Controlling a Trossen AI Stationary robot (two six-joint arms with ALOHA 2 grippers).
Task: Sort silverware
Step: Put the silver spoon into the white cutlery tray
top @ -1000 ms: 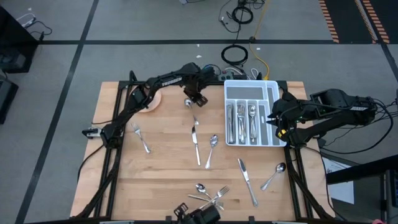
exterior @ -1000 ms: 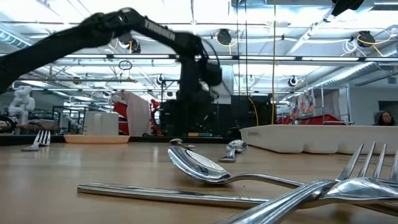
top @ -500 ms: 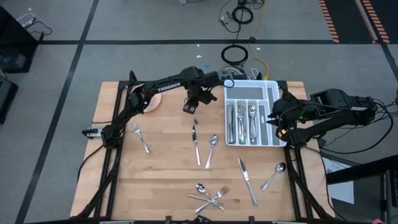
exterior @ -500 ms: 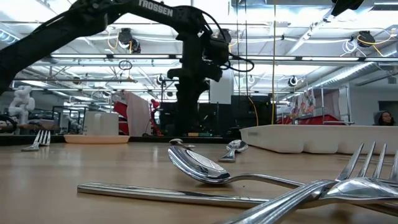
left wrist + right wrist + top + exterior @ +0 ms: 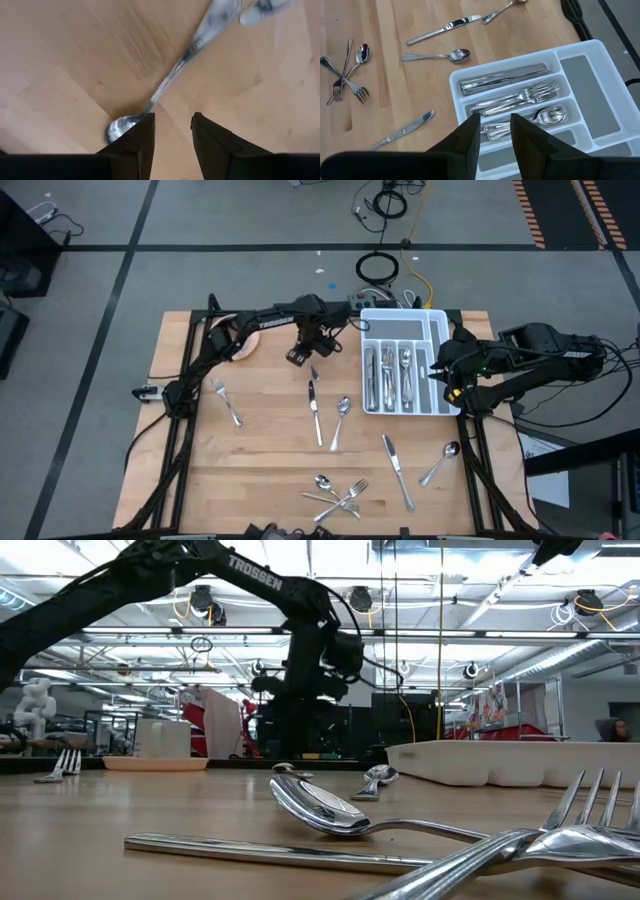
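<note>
In the high view's lower centre, slim shiny silverware (image 5: 340,495) lies scattered on the wooden table (image 5: 260,470). Higher, the left gripper (image 5: 298,355) hangs parted, empty. Right gripper (image 5: 440,372), narrowly parted and empty, flanks the white divided tray (image 5: 437,330)

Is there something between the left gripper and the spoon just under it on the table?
Nothing visible does. The left gripper hangs open over bare wood, with the spoon just ahead of its fingertips.
</note>
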